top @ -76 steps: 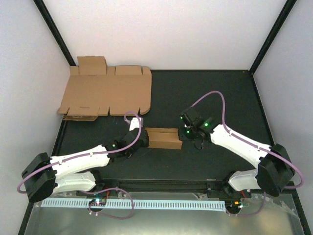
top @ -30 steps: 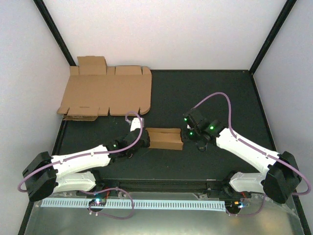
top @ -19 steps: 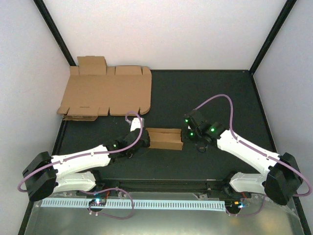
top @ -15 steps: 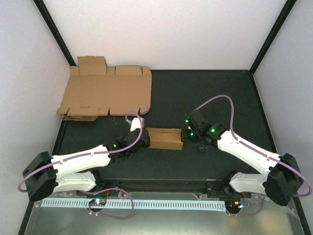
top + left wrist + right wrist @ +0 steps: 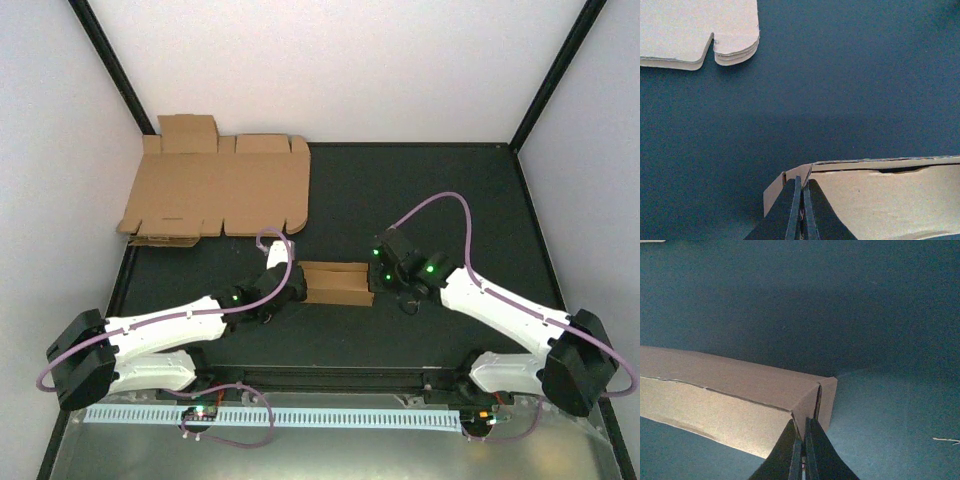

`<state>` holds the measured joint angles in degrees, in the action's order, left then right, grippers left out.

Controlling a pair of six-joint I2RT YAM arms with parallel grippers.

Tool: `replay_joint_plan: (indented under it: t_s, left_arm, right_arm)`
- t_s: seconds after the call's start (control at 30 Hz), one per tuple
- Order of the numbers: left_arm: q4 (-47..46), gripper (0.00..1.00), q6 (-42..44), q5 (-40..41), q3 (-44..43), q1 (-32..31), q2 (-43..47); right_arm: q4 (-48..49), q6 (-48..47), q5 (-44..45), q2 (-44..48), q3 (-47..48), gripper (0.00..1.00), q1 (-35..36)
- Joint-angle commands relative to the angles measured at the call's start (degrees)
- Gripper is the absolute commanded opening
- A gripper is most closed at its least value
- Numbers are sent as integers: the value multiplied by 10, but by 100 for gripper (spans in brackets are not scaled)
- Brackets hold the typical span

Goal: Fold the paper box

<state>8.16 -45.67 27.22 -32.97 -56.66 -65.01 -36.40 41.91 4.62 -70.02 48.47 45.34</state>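
The paper box [image 5: 335,283] lies half-folded as a small brown trough in the middle of the dark mat, long side running left to right. My left gripper [image 5: 300,284] is at its left end. In the left wrist view those jaws [image 5: 802,184] are shut on the thin end flap of the box [image 5: 890,200]. My right gripper [image 5: 376,277] is at the right end. In the right wrist view its jaws [image 5: 804,426] are pinched shut on the end wall at the corner of the box [image 5: 715,400].
A stack of larger flat cardboard sheets [image 5: 215,190] lies at the back left against the wall, and its rounded tab edge [image 5: 695,30] shows in the left wrist view. Black frame posts stand at the back corners. A white slotted rail [image 5: 270,415] runs along the near edge.
My right gripper has moved left onto the box's right end and closed on it. The left gripper and the box have stayed put.
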Motion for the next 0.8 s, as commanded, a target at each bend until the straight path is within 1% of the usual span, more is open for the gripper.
replay_joint_plan:
  t_s: [0.0,0.3,0.77]
  left_arm:
    - [44,1,-8,-16,-6,-7,-18]
    - [47,1,-6,-17,-6,-9,-21]
    - [71,2,-8,-21,-1,-14,-17]
  right_arm:
    - [-26,-7,15,-22,9,2,20]
    - [-34,-4,38,-22,9,2,29]
    - [4,35,55,-17,-36,2,49]
